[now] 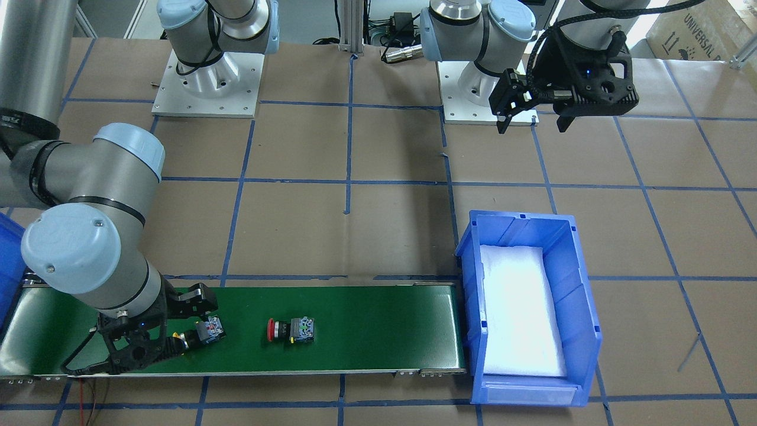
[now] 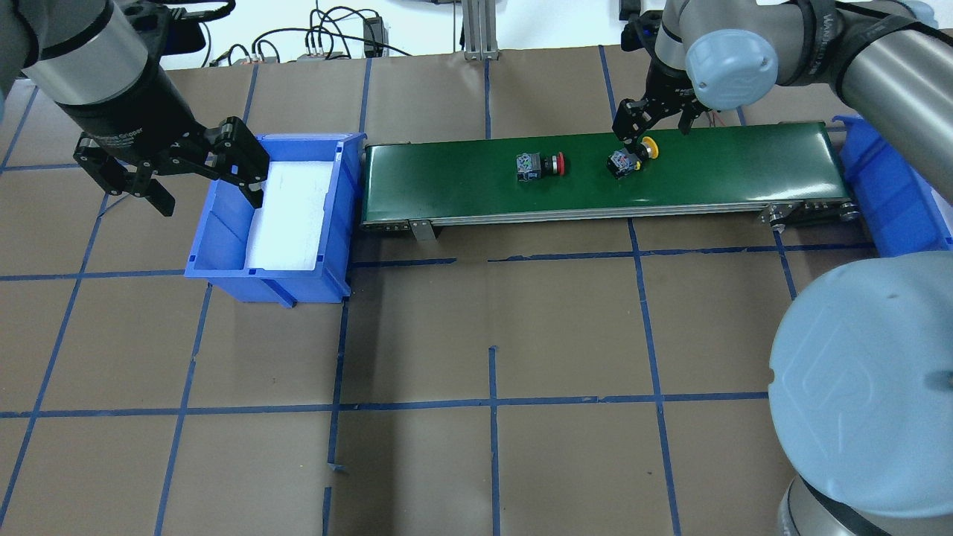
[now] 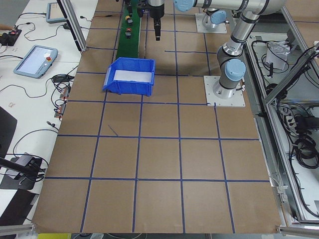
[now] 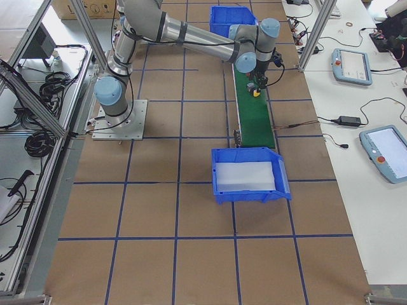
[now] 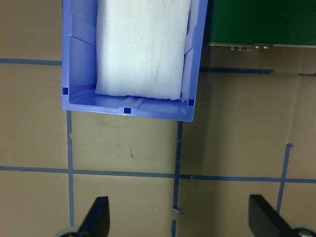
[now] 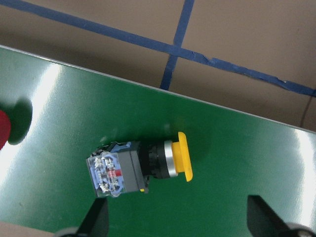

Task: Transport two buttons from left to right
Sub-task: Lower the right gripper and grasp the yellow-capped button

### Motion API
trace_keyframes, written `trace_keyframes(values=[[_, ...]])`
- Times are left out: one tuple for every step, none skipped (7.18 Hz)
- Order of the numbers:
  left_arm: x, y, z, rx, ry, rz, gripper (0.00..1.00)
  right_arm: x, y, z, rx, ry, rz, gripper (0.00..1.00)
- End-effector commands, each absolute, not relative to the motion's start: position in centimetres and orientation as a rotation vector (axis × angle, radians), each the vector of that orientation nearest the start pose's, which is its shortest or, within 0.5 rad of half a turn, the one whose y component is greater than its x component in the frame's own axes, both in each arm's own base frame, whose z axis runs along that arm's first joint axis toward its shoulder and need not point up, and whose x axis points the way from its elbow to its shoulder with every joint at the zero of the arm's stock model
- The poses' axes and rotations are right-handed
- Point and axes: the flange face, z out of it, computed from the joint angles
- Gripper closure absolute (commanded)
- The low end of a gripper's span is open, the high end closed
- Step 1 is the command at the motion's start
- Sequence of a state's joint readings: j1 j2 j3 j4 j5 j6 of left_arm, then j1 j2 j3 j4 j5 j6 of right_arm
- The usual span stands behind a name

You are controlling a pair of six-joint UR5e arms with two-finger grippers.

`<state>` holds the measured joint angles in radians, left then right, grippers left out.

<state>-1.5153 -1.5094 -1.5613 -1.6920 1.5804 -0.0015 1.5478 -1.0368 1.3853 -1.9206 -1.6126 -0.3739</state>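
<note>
Lying below right gripper (image 6: pixel 180 219), yellow button (image 6: pixel 140 168), seemingly ungripped

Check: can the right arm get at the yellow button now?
Probably yes. The right gripper hangs open over the yellow button on the belt, nothing between its fingers and it; the red button lies apart.

the table (image 2: pixel 491 320) i work over is covered edge to edge in brown paper, ruled into large squares by blue tape lines (image 2: pixel 184 410). aluminium posts (image 3: pixel 72 25) rise along its sides. across from my base runs a white bench (image 4: pixel 381 210) carrying grey touch pendants (image 4: pixel 353 67) and loose leads. behind my base, inside a metal frame, black cables (image 3: pixel 301 142) lie coiled on a pale surface. a cardboard box (image 1: pixel 692 29) sits past one corner. the light is bright and even, washing out white beyond the table's far edge.
</note>
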Motion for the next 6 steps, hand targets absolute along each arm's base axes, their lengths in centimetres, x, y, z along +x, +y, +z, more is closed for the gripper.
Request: trace_keyframes(values=[[-10.7,-46.6,50.9,-0.089,3.131,0.082,0.0,11.3,-69.1,28.9,-0.631,3.123,-0.004,0.0],[-10.7,-46.6,50.9,-0.088,3.128,0.082,0.0,11.3,-69.2,28.3,-0.646,3.122,0.005,0.0],[-10.7,-46.6,50.9,-0.088,3.128,0.082,0.0,11.1,-69.3,28.1,-0.717,3.119,0.001,0.01],[-10.7,-46.6,50.9,-0.088,3.128,0.082,0.0,10.9,-69.3,28.1,-0.733,3.121,0.004,0.01],[-10.6,-46.6,50.9,-0.076,3.126,0.082,0.0,10.9,-69.2,27.9,-0.736,3.123,0.01,0.01],[-10.6,-46.6,50.8,-0.076,3.127,0.085,0.0,10.8,-68.8,27.2,-0.737,3.125,0.022,0.02]])
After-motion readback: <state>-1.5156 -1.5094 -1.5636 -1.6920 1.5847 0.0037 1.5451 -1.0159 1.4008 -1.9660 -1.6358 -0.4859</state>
